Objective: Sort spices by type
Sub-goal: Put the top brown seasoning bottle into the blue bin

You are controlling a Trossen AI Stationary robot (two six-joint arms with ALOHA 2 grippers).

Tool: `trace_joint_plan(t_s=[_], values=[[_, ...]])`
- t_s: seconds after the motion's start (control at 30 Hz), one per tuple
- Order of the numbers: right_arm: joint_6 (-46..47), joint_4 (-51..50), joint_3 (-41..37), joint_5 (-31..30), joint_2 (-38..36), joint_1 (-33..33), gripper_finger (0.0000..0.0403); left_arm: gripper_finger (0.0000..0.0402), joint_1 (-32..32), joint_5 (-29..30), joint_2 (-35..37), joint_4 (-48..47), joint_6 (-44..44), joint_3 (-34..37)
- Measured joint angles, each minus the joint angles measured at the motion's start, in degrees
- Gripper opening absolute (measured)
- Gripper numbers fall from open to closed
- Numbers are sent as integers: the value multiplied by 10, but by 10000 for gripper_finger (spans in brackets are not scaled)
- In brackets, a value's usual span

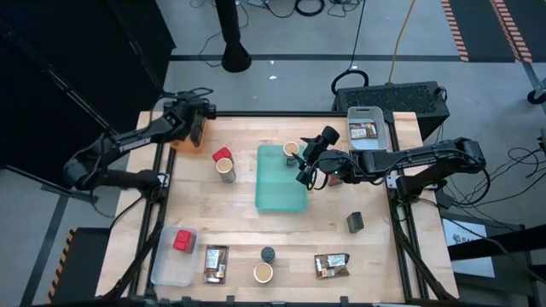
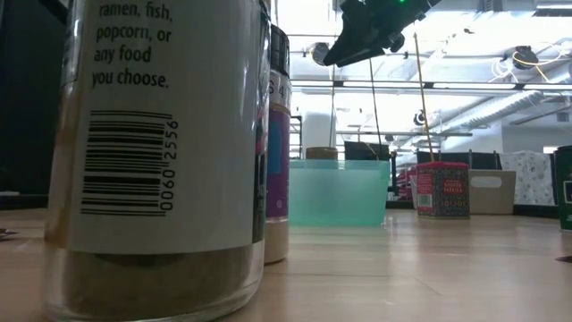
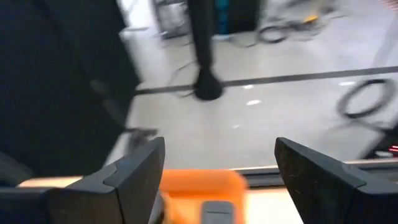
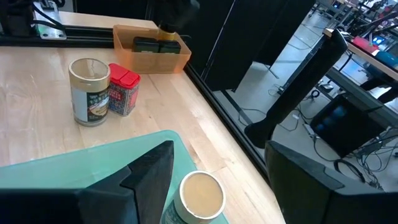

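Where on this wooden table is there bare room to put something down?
Bare wood lies between the teal plastic tray and the front row of spices, beside the small dark jar. The front edge, near the brown labelled packet and clear plastic bin, is crowded.

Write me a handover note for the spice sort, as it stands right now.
Left end effector: open, empty, over the orange bin.
Right end effector: open, empty, above the teal tray.
Done: dark jars in orange bin; tan jar in teal tray; red box in clear bin; brown packet in pale blue bin.
Left on the table: red box and tan jar mid-table; front edge: packet, dark jar, tan jar, packet; dark container on the right.
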State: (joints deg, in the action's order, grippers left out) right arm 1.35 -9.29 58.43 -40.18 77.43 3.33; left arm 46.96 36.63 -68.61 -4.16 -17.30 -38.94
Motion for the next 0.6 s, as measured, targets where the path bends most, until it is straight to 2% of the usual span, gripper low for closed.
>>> trace_joint_plan(t_s=[0.27,0.6], values=[[-10,0,0,0,0,0,235,305,-121,-103,94,-21,16,0],[-27,0,0,0,-34,40,235,305,-290,-306,157,-82,13,0]])
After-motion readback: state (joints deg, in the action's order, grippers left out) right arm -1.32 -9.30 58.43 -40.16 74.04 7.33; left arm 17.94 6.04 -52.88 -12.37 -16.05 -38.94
